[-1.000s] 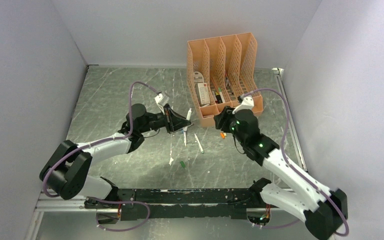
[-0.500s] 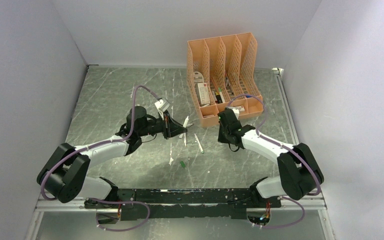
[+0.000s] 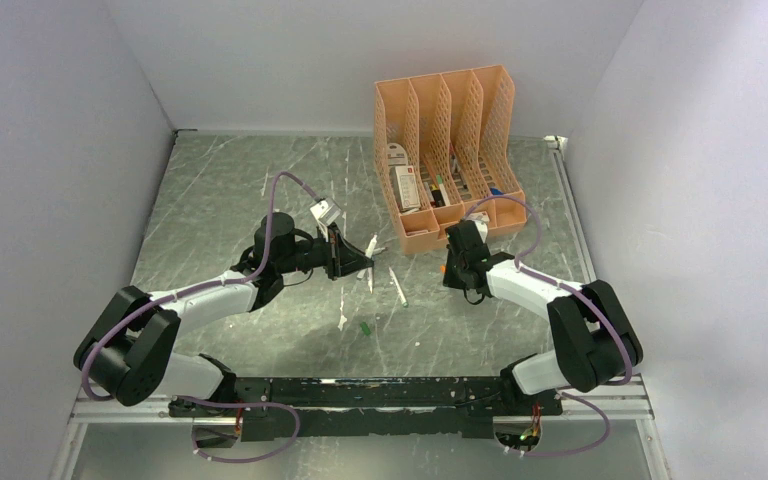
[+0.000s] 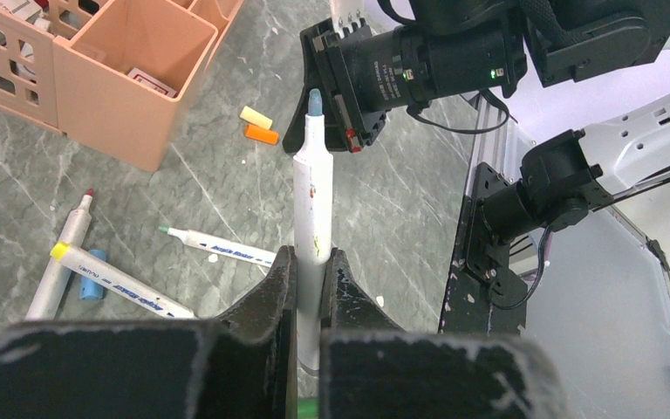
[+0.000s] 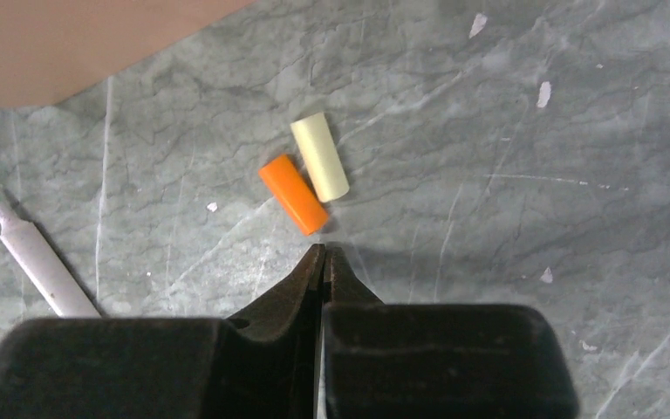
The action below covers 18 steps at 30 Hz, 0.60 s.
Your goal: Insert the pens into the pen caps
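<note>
The left hand (image 4: pixel 311 262) is clenched on a blue pen (image 4: pixel 311 188). It grips the white barrel low down, so the blue tip points away from the wrist toward the right arm. The pen is held above the desk (image 3: pixel 220 190), near the middle.

The right hand (image 5: pixel 324 257) is clenched on nothing, with its fingertips pressed together. It sits low over the desk with its tips just short of an orange cap (image 5: pixel 293 194); I cannot tell whether they touch. A yellow cap (image 5: pixel 319 157) lies just beside the orange one. Both caps lie on the desk in front of the peach organiser (image 3: pixel 450 140).

Three more pens lie on the desk between the arms: a green pen (image 4: pixel 214 248), a yellow pen (image 4: pixel 118 279) and a red pen (image 4: pixel 61 257). The yellow pen's back end is against the red pen. A blue cap (image 4: pixel 94 269) lies against the yellow pen. A green cap (image 3: pixel 365 327) lies nearer the arm bases, apart from the pens.
</note>
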Motion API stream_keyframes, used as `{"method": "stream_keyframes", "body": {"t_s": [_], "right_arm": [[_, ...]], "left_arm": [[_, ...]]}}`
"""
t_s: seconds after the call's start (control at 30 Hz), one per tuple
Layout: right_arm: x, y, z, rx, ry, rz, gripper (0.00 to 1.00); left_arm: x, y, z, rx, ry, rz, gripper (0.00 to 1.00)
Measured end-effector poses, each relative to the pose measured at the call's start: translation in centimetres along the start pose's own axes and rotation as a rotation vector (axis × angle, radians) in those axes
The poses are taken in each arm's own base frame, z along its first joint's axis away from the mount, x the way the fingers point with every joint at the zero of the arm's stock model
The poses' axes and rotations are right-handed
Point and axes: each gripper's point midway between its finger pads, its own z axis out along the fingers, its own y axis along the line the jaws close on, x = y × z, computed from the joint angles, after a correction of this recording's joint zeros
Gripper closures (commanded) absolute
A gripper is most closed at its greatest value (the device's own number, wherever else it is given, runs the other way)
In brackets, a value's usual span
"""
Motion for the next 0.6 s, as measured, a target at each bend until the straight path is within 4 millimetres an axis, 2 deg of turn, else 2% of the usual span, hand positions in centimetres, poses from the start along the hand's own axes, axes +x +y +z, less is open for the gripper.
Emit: {"method": "stream_keyframes", "body": {"t_s": [0.6], "right_arm": [[-3.3,0.9,2.4,-0.031,-0.05,0.02,1.0]], "left_arm": [[0.9,0.5,-0.2,-0.024,0.031,-0.013,0.93]]}}
